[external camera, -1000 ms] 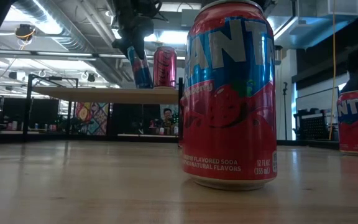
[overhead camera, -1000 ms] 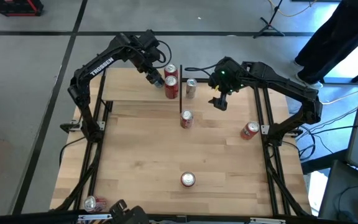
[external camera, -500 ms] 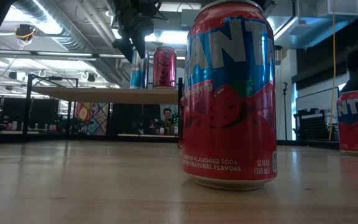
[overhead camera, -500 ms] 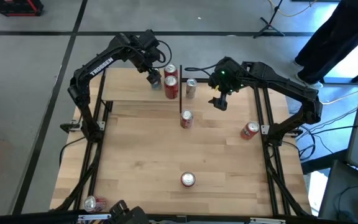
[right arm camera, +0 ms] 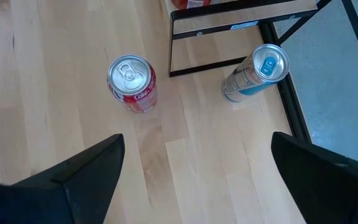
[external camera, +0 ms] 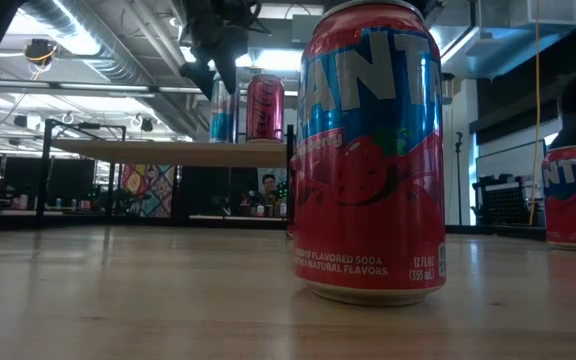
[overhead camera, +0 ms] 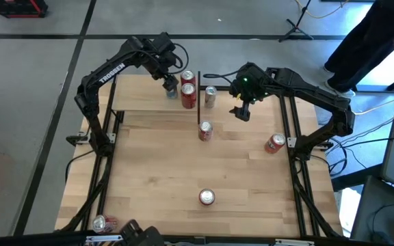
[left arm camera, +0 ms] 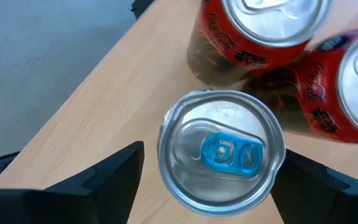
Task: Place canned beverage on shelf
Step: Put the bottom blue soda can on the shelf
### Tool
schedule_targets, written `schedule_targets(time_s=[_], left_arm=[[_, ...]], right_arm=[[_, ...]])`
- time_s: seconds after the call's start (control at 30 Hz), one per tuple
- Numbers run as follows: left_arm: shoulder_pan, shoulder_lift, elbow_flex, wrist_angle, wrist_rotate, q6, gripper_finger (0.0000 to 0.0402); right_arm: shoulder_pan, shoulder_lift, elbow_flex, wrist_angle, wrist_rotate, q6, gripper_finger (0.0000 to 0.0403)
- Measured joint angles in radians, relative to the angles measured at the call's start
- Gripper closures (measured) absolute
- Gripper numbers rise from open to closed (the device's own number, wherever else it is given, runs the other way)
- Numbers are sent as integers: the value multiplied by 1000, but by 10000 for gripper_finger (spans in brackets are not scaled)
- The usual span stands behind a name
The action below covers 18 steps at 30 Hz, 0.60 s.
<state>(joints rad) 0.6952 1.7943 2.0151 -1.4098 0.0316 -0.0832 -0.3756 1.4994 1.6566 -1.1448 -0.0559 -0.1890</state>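
Worktop (overhead camera: 156,198) from above: left gripper (overhead camera: 170,87) is hovering over the blue-tab can (overhead camera: 172,91) on the shelf (overhead camera: 149,102). Left wrist: jaws are standing spread, clear of the can (left arm camera: 219,152). Right gripper (overhead camera: 241,113) is waiting, jaws spread.

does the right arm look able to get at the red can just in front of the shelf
Probably yes. The right gripper hangs open above bare tabletop beside the red can, which stands upright and alone; only the shelf upright behind is close.

A tall red-and-blue strawberry soda can (external camera: 372,150) shows "ANTA", "FLAVORED SODA", "NATURAL FLAVORS" and "12 FL OZ (355 mL)". A second red can (external camera: 574,196) at the frame edge reads "NTA". White lettering on the dark left arm (overhead camera: 112,72) reads "TROSSEN".
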Motion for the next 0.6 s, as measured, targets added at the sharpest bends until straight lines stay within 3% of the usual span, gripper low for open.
schedule_targets(time_s=[0.6], left_arm=[[-9,0,0,67,-15,-91,95]], right_arm=[[0,0,0,20,0,0,8]])
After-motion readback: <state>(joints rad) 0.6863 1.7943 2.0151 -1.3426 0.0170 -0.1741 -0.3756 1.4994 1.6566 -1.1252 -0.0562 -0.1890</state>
